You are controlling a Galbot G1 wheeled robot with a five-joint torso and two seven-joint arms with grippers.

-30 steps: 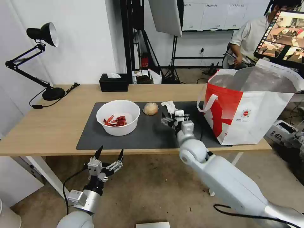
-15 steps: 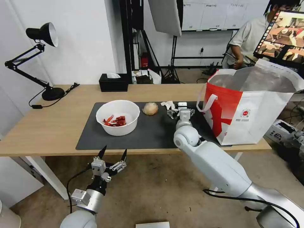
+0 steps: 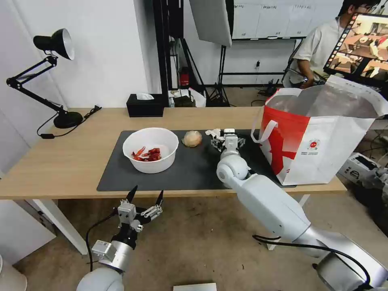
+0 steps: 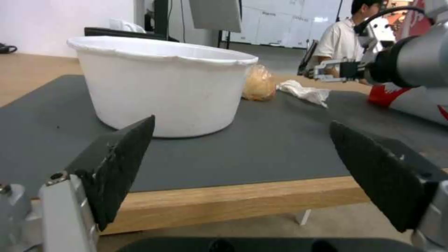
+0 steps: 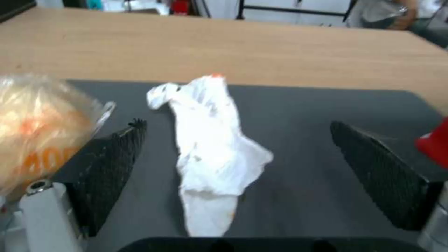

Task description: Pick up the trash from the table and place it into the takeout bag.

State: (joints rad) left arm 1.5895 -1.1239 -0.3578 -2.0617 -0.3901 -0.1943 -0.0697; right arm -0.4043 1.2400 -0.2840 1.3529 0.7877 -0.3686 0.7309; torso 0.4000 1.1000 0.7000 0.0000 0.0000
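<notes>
Your right claw (image 3: pixel 224 138) sits low over the dark mat (image 3: pixel 190 169) on the tabletop (image 3: pixel 60 161), with its fingers (image 5: pixel 112 164) spread wide. The crumpled tissue (image 5: pixel 208 147) lies flat on the mat right between them, not yet pinched. The tan wrapped ball (image 3: pixel 192 138) is just beside that claw, on the side of the white bowl (image 3: pixel 150 149). The takeout bag (image 3: pixel 319 137) stands open near the claw on its other side. Your left claw (image 3: pixel 144 197) hangs spread open just off the tabletop's near edge, in front of the bowl.

White bowl (image 3: pixel 150 150), red scraps (image 3: pixel 147 154); tan ball (image 3: pixel 192 138); white tissue (image 5: pixel 208 147); dark grey mat (image 3: pixel 186 169); red-and-white bag (image 3: pixel 315 137).
</notes>
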